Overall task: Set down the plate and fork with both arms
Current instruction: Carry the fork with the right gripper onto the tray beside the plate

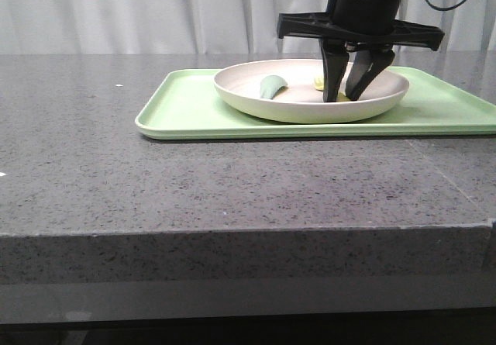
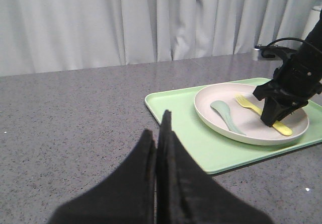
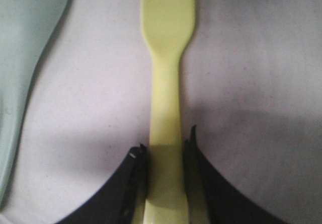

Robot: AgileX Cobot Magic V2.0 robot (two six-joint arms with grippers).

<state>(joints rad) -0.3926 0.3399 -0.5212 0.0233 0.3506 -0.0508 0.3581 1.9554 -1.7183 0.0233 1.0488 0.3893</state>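
Grey speckled stone tabletop (image 1: pixel 232 182) before pale curtains (image 2: pixel 100 22) carries one light-green tray (image 1: pixel 194 108), and on it one cream-white plate (image 1: pixel 310 106). Inside the plate lie two utensils: one pale yellow fork (image 2: pixel 261 110) and one greyish-green spoon (image 2: pixel 226 116), side by side and apart. The right gripper (image 1: pixel 350 95) reaches down into the plate over the fork's handle; in the right wrist view its two fingertips (image 3: pixel 133 158) stand on either side of the handle, close against its edges, though whether they are pressing it cannot be told. The fork rests flat on the plate, tines pointing away from the gripper. The left gripper (image 2: pixel 160 133) hangs above bare tabletop well apart from the tray, fingers pressed together with nothing between them.
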